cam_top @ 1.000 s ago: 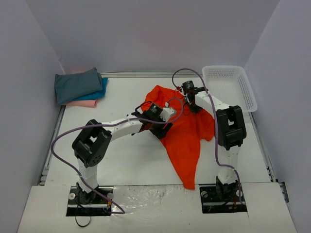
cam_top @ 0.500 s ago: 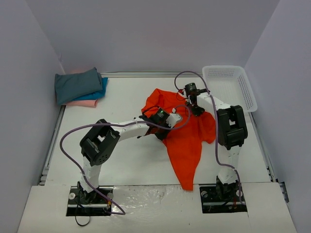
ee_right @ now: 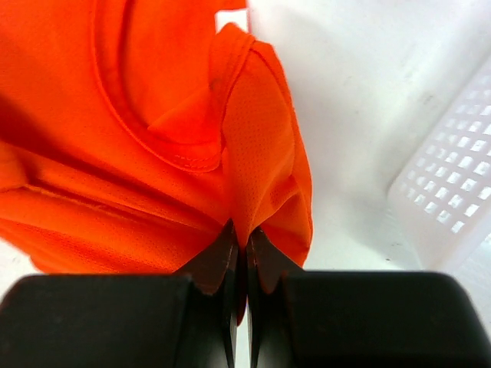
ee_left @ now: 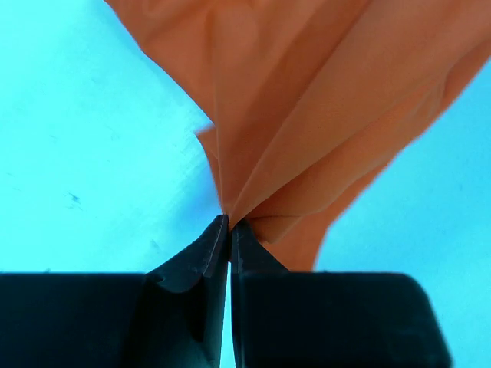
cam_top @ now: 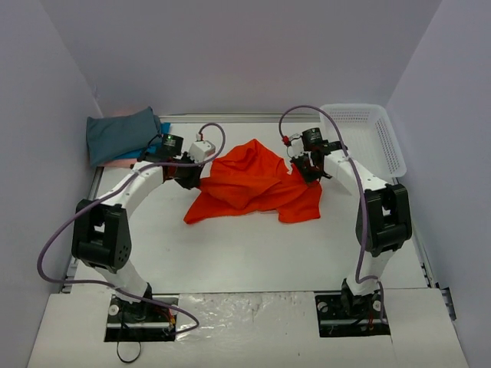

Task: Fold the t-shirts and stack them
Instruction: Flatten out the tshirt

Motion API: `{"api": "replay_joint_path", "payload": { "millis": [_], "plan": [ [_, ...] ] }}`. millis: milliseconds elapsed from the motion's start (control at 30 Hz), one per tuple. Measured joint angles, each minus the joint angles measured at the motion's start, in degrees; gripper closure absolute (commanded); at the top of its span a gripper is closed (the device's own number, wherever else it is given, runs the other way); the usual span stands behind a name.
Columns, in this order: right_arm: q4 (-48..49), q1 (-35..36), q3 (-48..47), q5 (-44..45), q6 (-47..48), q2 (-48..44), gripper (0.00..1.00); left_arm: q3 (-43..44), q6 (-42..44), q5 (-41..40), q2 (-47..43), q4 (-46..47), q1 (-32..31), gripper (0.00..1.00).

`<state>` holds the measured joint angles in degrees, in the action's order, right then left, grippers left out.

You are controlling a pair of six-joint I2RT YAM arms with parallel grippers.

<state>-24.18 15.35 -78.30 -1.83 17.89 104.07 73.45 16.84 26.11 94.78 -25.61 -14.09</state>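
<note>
A bright orange t-shirt (cam_top: 253, 184) hangs stretched between both grippers over the middle of the table, its lower folds drooping toward the table. My left gripper (cam_top: 190, 175) is shut on its left end; the cloth (ee_left: 307, 115) fans out from the pinched tips (ee_left: 229, 224). At the right end, my right gripper (cam_top: 307, 167) is shut on the shirt near its collar (ee_right: 184, 146), the jaws (ee_right: 242, 230) clamping a fold. Folded t-shirts sit stacked at the back left: dark grey-teal (cam_top: 119, 134) on top, bright blue (cam_top: 157, 144) under it, pale pink (cam_top: 126, 162) at the bottom.
A white plastic mesh basket (cam_top: 364, 138) stands at the back right, close to the right arm, and shows at the edge of the right wrist view (ee_right: 453, 184). Purple cables loop from both arms. Walls close in the table on three sides.
The left gripper closed on the orange shirt and swung it far left and back, toward the folded stack. The shirt went from a long drape to a wide horizontal spread. The right gripper rose slightly.
</note>
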Motion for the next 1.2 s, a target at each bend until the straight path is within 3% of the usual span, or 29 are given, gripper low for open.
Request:
{"api": "replay_joint_path", "payload": {
  "millis": [67, 200, 300, 467, 500, 533, 567, 600, 633, 700, 833, 967, 1067, 1200],
  "plan": [
    [-1.1, 0.0, 0.3, -2.4, 0.6, -1.0, 1.0, -0.8, 3.0, 0.5, 1.1, -2.8, 0.3, 0.91],
    [-5.5, -0.4, 1.7, -3.7, 3.4, -1.2, 1.0, -1.0, 7.8, -1.6, 8.7, -9.2, 0.4, 0.92],
    [-9.0, -0.4, 3.5, -3.6, 4.9, -1.4, 1.0, 1.0, 8.8, -4.3, 14.3, -10.7, 1.5, 0.75],
    [-12.3, -0.2, 5.0, -4.0, 6.6, -2.3, 1.0, 1.4, 8.2, -3.8, 13.9, -10.6, 2.7, 0.68],
    [-12.7, -0.2, 5.1, -4.4, 6.7, -2.4, 0.97, 1.1, 8.0, -3.5, 13.6, -10.4, 2.7, 0.66],
    [-12.9, -0.2, 5.2, -4.8, 6.8, -2.4, 0.82, 1.0, 7.7, -2.9, 13.0, -10.6, 2.7, 0.66],
    [-13.1, -0.2, 5.2, -5.2, 6.7, -2.4, 0.76, 1.0, 7.3, -2.3, 12.2, -10.6, 2.7, 0.66],
    [-13.3, -0.2, 5.3, -5.7, 7.1, -2.4, 0.63, 1.2, 6.9, -1.6, 11.3, -10.8, 2.6, 0.66],
    [-13.5, -0.2, 5.4, -6.3, 7.4, -2.4, 0.39, 1.8, 6.4, -0.9, 10.0, -11.5, 2.2, 0.65],
    [-13.9, -0.3, 5.5, -7.2, 7.6, -2.4, 0.29, 4.0, 5.4, 0.5, 6.8, -12.0, 1.2, 0.6],
    [-14.6, -0.8, 4.8, -8.5, 8.0, -2.4, 0.25, 11.0, 4.7, 1.3, 0.7, -11.8, -5.5, 0.54],
    [-16.0, -1.7, -1.3, -9.2, 8.0, -2.3, 0.23, 15.8, 4.6, 0.6, -2.0, -10.5, -16.7, 0.44],
    [-15.5, -2.5, -8.8, -9.8, 7.7, -1.6, 0.23, 17.3, 4.3, -0.5, -0.1, -9.8, -24.2, 0.44],
    [-13.9, -3.7, -16.2, -11.3, 6.2, 0.9, 0.22, 17.4, 1.9, -1.7, 5.8, -7.6, -29.5, 0.4]
  ]
}}
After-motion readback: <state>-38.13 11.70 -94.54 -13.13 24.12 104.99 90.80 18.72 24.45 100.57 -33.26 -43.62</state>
